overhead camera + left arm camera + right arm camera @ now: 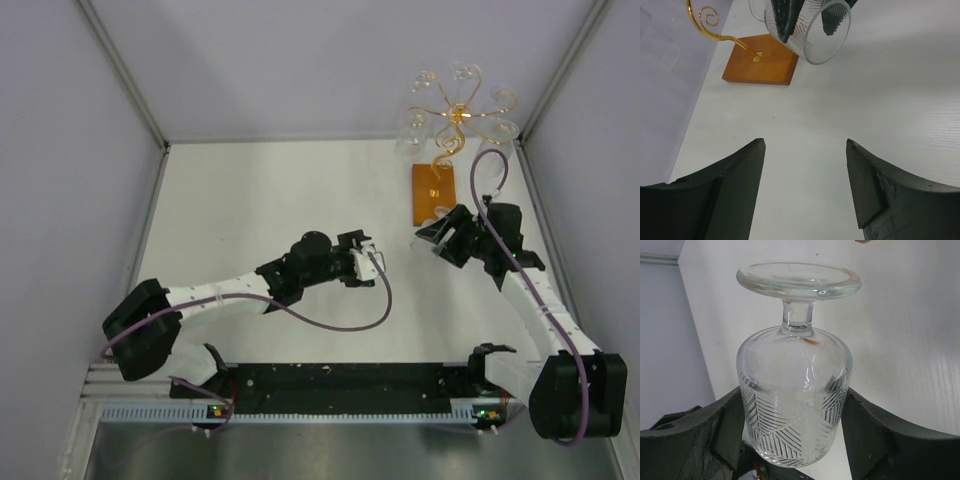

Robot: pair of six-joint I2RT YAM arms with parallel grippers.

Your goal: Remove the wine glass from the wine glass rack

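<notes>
My right gripper is shut on a clear wine glass with an etched line pattern. In the right wrist view the fingers press the bowl from both sides, with the foot pointing away from me. The glass is off the wine glass rack, a gold scroll-wire stand on an orange-brown wooden base, and hangs just in front of that base. The left wrist view shows the glass above the table beside the base. My left gripper is open and empty, left of the glass.
Several more clear glasses hang from the rack's arms at the back right. Grey walls close the table on the left, back and right; the right wall is close to the rack and my right arm.
</notes>
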